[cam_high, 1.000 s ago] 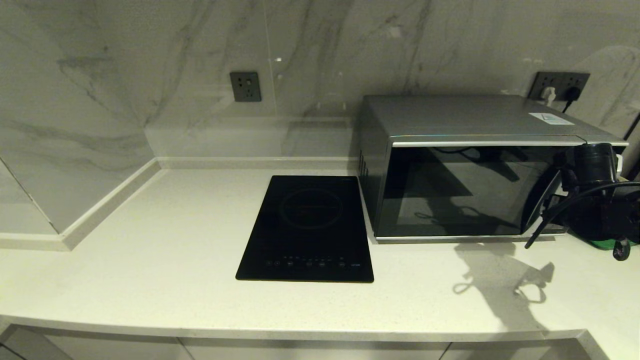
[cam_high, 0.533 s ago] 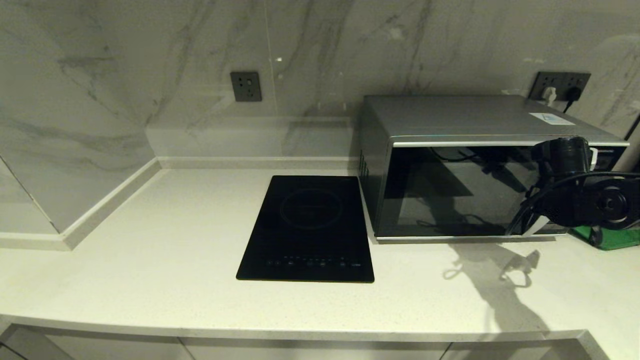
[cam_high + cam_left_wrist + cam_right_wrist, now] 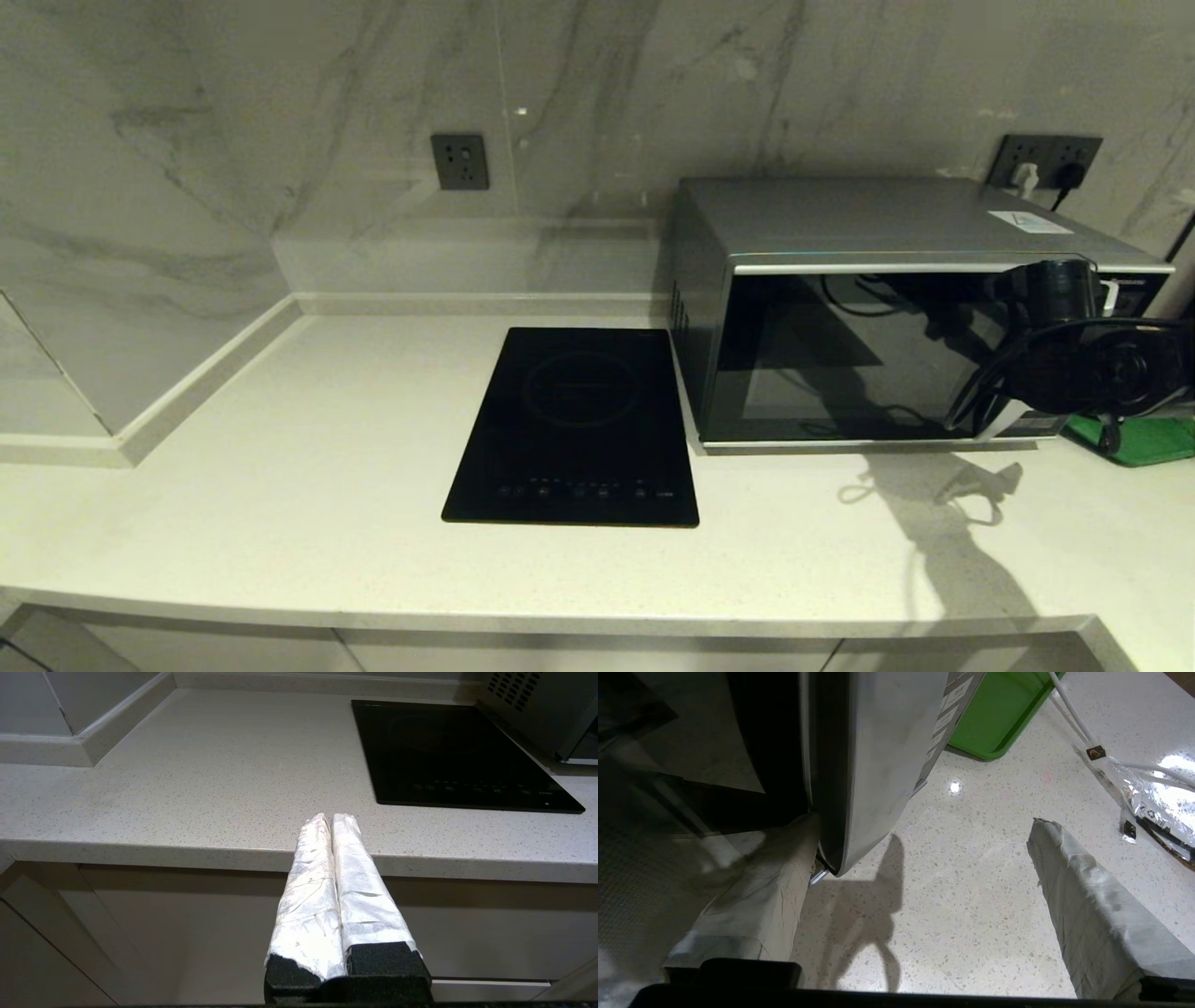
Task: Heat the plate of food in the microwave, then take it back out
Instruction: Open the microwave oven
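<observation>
The silver microwave (image 3: 878,308) stands at the back right of the counter, its dark glass door shut against the body. My right gripper (image 3: 1013,392) is at the door's right side and is open. In the right wrist view, one taped finger (image 3: 775,882) is tucked between the glass and the curved silver handle strip (image 3: 878,756); the other finger (image 3: 1083,896) hangs free over the counter. My left gripper (image 3: 332,817) is shut and empty, parked above and in front of the counter's front edge. The plate of food is out of view.
A flat black induction hob (image 3: 574,425) lies left of the microwave. A green tray (image 3: 1144,439) sits to its right, partly behind my right wrist. A foil packet with white cables (image 3: 1157,793) lies on the counter nearby. Wall sockets (image 3: 458,161) are behind.
My right arm has swung left and turned, bringing the gripper from beside the green tray up to the microwave's handle strip. The door has not visibly moved. The left arm is still.
</observation>
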`<state>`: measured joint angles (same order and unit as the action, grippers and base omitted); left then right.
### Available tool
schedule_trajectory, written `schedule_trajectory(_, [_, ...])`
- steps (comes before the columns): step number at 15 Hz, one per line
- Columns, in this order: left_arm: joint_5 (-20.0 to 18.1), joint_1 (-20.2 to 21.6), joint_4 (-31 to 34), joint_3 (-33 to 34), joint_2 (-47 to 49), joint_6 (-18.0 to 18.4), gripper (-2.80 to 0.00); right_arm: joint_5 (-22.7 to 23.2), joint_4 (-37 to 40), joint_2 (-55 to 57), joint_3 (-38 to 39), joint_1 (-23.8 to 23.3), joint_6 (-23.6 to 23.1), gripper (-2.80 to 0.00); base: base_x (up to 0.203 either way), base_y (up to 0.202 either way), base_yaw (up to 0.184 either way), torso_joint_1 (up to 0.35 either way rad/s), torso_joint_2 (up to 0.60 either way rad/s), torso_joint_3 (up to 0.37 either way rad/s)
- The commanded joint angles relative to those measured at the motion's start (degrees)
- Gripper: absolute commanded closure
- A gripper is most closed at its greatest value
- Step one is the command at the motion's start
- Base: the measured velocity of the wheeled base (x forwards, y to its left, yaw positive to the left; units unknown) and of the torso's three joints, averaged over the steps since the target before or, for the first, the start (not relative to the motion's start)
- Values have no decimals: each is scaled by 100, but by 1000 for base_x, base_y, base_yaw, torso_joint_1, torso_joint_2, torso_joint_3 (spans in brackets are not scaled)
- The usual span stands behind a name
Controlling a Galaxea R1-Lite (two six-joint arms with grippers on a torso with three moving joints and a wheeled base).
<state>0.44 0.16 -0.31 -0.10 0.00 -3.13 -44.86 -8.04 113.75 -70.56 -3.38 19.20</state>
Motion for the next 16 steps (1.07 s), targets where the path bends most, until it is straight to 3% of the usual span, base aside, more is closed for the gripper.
schedule_trajectory(1, [0, 2, -4, 1, 0, -3, 0, -45, -39, 12, -66, -91, 21, -280, 0, 0, 0, 0, 0, 0])
schedule_trajectory(10, [0, 2, -4, 1, 0, -3, 0, -346, -57, -29, -63, -163, 153, -280, 0, 0, 0, 0, 0, 0])
schedule_trajectory(16, [0, 2, -4, 1, 0, -3, 0, -387, -49, -709, 596, -163, 398, -280, 0, 0, 0, 0, 0, 0])
